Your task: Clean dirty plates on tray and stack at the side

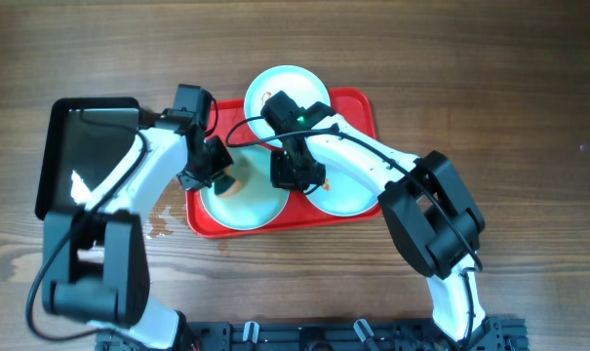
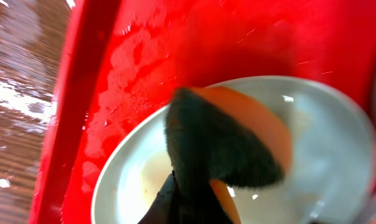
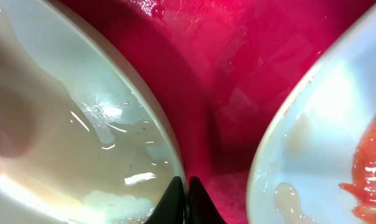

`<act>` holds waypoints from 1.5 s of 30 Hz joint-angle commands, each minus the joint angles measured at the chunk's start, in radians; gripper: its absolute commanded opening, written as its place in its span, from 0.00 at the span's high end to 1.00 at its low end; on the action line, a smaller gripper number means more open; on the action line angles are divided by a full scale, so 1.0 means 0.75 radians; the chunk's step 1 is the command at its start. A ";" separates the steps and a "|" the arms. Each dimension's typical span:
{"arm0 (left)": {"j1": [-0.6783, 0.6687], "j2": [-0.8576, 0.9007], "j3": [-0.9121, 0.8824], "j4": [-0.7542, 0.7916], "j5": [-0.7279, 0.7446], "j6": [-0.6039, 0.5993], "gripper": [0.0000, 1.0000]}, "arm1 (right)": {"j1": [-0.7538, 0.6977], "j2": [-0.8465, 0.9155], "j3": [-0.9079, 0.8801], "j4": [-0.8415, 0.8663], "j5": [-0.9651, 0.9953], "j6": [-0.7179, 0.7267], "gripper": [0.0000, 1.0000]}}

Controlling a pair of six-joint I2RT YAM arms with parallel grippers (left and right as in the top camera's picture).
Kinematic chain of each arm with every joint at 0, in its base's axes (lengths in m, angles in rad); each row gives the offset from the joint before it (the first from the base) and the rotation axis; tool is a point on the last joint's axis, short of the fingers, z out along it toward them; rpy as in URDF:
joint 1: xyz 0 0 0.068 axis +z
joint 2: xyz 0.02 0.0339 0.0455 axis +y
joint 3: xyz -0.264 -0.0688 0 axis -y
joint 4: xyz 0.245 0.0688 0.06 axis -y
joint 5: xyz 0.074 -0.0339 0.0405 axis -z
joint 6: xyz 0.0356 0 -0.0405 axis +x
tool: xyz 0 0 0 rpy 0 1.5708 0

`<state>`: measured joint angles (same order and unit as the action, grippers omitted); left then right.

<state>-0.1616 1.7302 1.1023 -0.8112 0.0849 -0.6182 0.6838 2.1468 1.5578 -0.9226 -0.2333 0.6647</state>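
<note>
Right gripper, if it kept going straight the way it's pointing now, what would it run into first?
Probably the bare red tray floor between the wet plate and the sauce-smeared plate. The right gripper already pinches the wet plate's rim; depth is unclear.

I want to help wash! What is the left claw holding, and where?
A sponge, orange with a dark scrubby side, pinched at one end by the left claw.

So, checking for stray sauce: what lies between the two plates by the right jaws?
Only a strip of wet red tray, shown in the right wrist view.
</note>
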 commanded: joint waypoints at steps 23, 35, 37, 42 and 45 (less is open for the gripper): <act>-0.180 0.148 -0.006 0.144 0.060 -0.045 0.96 | -0.003 -0.005 -0.020 -0.013 0.051 0.031 0.96; -0.099 0.164 -0.006 0.037 -0.202 -0.044 0.96 | -0.003 -0.005 -0.020 -0.017 0.052 0.031 0.96; -0.056 0.164 -0.006 0.040 -0.205 -0.026 0.96 | -0.003 -0.005 -0.020 -0.018 0.051 0.031 0.96; 0.034 0.164 -0.006 0.046 -0.205 0.083 0.96 | -0.003 -0.005 -0.020 -0.023 0.052 0.031 0.96; 0.069 0.163 -0.005 0.044 -0.211 0.087 0.96 | -0.003 -0.005 -0.020 -0.022 0.052 0.032 0.96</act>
<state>-0.1558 1.8160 1.1080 -0.7795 0.0277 -0.5884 0.6849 2.1468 1.5574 -0.9249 -0.2314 0.6800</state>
